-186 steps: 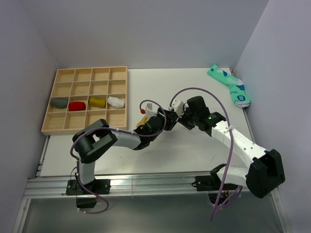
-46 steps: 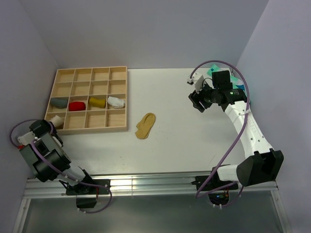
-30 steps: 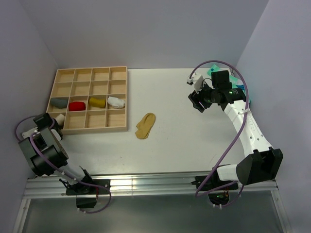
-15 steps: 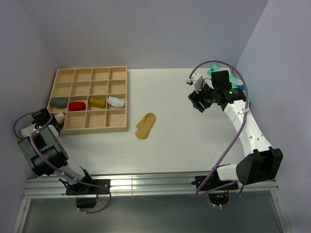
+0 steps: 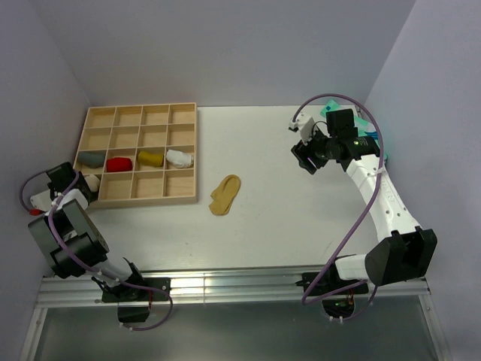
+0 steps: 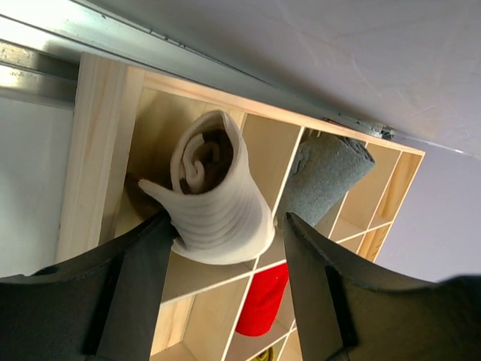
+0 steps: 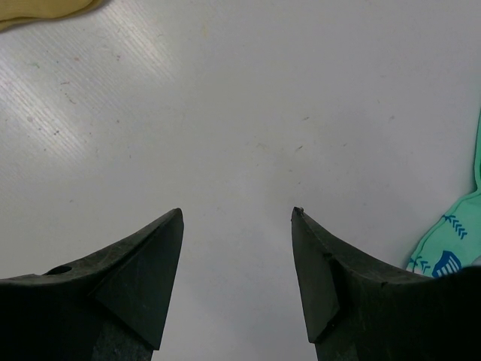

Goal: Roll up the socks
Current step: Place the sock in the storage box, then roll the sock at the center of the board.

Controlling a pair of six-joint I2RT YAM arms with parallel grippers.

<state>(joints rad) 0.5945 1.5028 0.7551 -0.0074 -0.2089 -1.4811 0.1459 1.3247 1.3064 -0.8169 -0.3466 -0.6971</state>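
A rolled beige sock with dark brown inside [image 6: 214, 192] rests in the tray's near-left compartment; it also shows in the top view [image 5: 92, 182]. My left gripper [image 6: 225, 218] straddles this roll. Its left finger touches the roll and a small gap shows at its right finger, so it looks open. In the top view the left gripper [image 5: 77, 183] is at the tray's left edge. A flat mustard-yellow sock [image 5: 225, 195] lies mid-table, its edge in the right wrist view [image 7: 45, 7]. My right gripper [image 7: 237, 214] is open and empty above bare table, far right [image 5: 304, 159].
The wooden grid tray [image 5: 139, 107] holds rolled grey [image 5: 92, 159], red [image 5: 119, 163], mustard [image 5: 150, 158] and white [image 5: 179, 158] socks in its third row. Teal patterned socks [image 5: 368, 139] lie at the back right corner, beside the right wall [image 7: 443, 241].
Six seconds ago both grippers worked together at mid-table. In the last second the left gripper shifted slightly farther back at the tray's left edge; the roll and the right arm stayed still.
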